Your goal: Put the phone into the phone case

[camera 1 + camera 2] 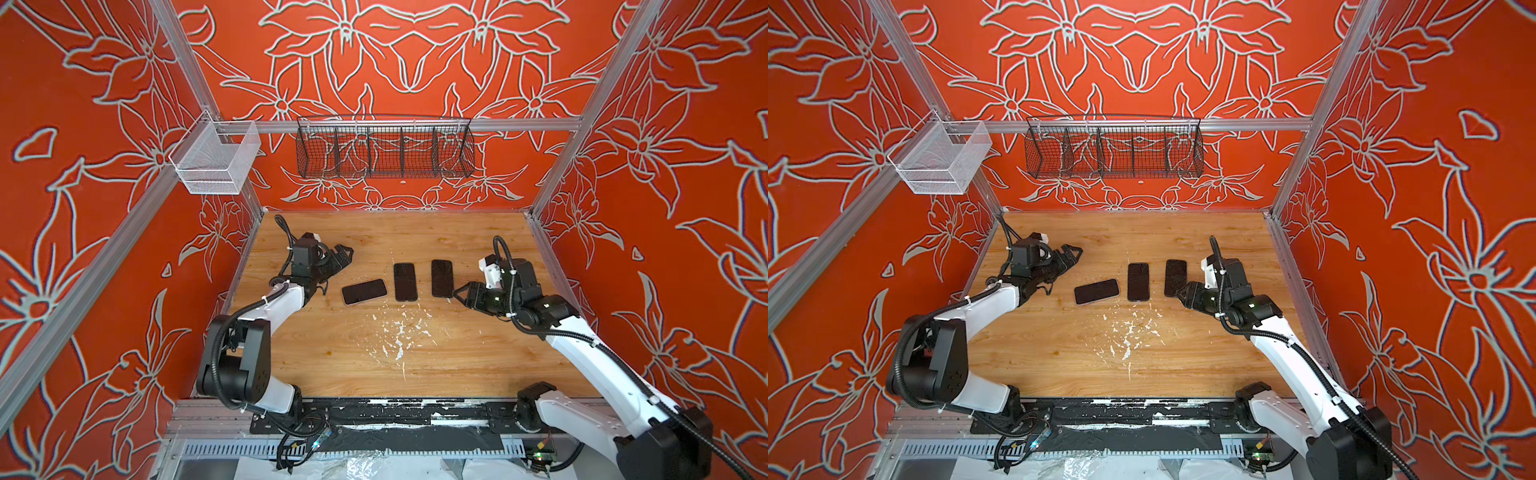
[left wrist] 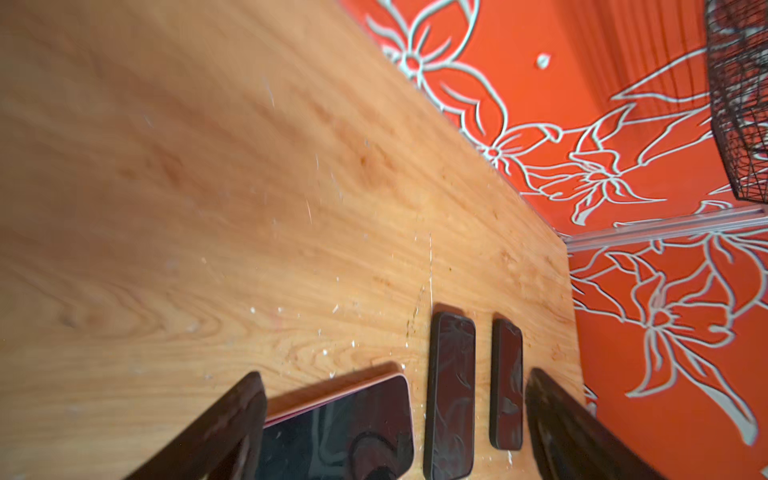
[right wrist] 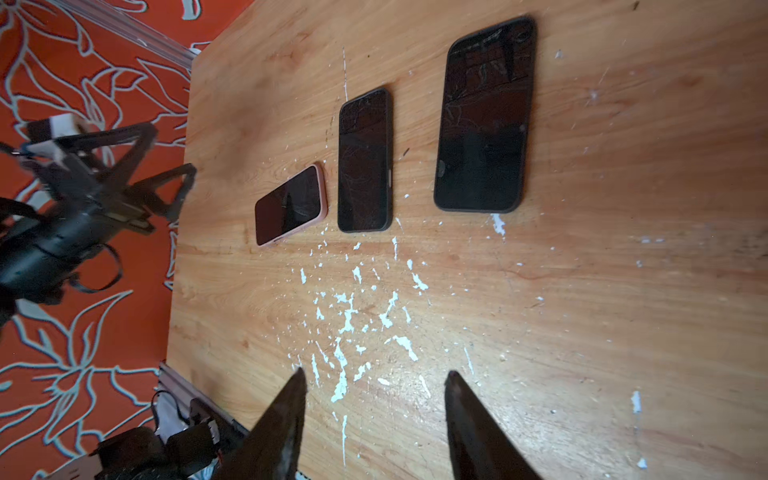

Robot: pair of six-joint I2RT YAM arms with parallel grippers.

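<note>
A dark phone lies screen up on the wooden table, with the pink rim of a phone case showing around it. My left gripper hovers open to the back left of it, touching nothing. My right gripper is raised at the near end of the rightmost phone, its fingers apart with only bare table between them.
A phone in a black case lies between the other two. White flecks mark the table's middle. A black wire basket hangs on the back rail and a white mesh basket on the left rail.
</note>
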